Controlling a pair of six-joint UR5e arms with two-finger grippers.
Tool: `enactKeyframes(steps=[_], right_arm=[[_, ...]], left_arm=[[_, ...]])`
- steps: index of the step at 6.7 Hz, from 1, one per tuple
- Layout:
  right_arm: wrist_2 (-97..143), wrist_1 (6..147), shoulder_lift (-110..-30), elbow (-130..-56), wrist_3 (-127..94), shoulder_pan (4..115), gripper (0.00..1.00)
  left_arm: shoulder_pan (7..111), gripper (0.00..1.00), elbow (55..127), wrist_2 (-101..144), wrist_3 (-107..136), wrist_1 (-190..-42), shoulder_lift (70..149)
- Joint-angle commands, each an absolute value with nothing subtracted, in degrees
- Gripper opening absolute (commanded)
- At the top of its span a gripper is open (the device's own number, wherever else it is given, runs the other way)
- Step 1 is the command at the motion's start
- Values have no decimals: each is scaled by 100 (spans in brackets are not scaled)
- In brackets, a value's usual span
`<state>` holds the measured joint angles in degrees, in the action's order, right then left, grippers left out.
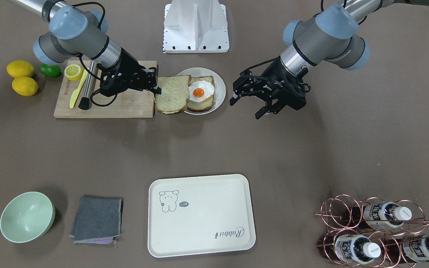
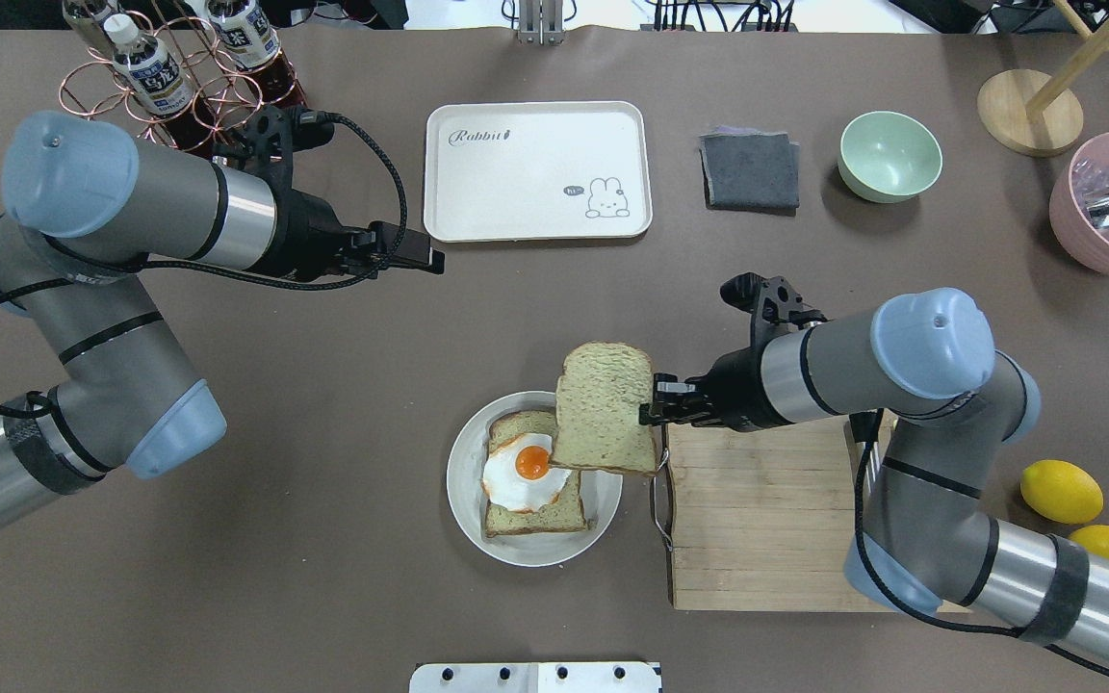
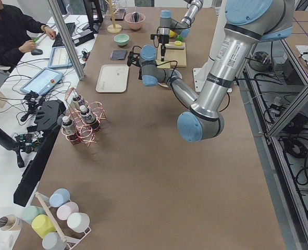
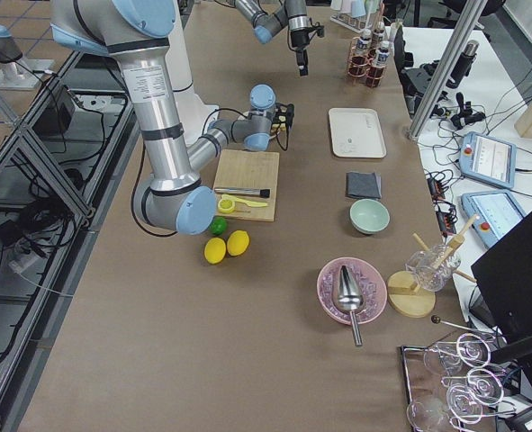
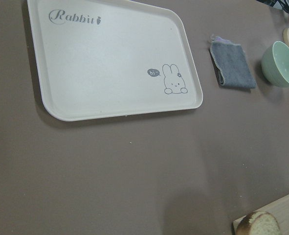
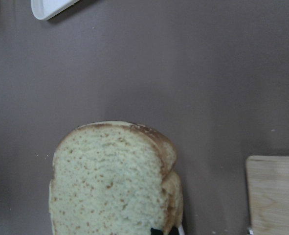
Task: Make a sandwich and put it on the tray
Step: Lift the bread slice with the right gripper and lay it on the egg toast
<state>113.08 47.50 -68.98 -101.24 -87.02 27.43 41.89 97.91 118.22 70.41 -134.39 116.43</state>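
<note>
A white plate [image 2: 463, 510] holds one bread slice [image 2: 535, 515] with a fried egg [image 2: 521, 472] on top. My right gripper [image 2: 656, 399] is shut on the edge of a second bread slice [image 2: 603, 404], which it holds tilted above the plate's cutting-board side, partly over the egg. That slice fills the lower part of the right wrist view [image 6: 110, 181]. My left gripper [image 1: 247, 107] hangs open and empty above bare table on the plate's other side. The cream tray [image 2: 535, 168] with the rabbit drawing lies empty at the far edge, and shows in the left wrist view [image 5: 110, 63].
Beside the plate is a wooden cutting board [image 1: 125, 106] with a lemon half [image 1: 73, 72], a yellow knife and a steel tool. Lemons [image 1: 22, 78] and a lime lie past it. A grey cloth [image 1: 97, 219], a green bowl [image 1: 26, 216] and a bottle rack [image 1: 378, 230] flank the tray.
</note>
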Motion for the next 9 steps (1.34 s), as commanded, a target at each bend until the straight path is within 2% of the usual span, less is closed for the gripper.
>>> enactKeyframes(steps=[1,3,5,6,7,9], right_arm=[[10925,5062,-6602,-10064,-8648,2374,0],[10855,5159,-6294,-9634,-8640,2338,0],[10854,5256,-6346,-9624,-8640,2294,0],[10907,5256,-6363,-9659,-8640,2320,24],[10846,5247,-6363,-9720,-8718,2320,99],[10924,5325,-6424,-10044,-8736,2486,100]], left_arm=[[4218,98,9765,11821,7040,-13438,11646],[4245,98,9721,11821,7040,-13447,11646],[4245,98,9721,11821,7040,-13447,11646],[4245,98,9721,11821,7040,-13439,11646],[4245,98,9721,11821,7040,-13438,11646],[4228,98,9729,11821,7101,-13465,11654]])
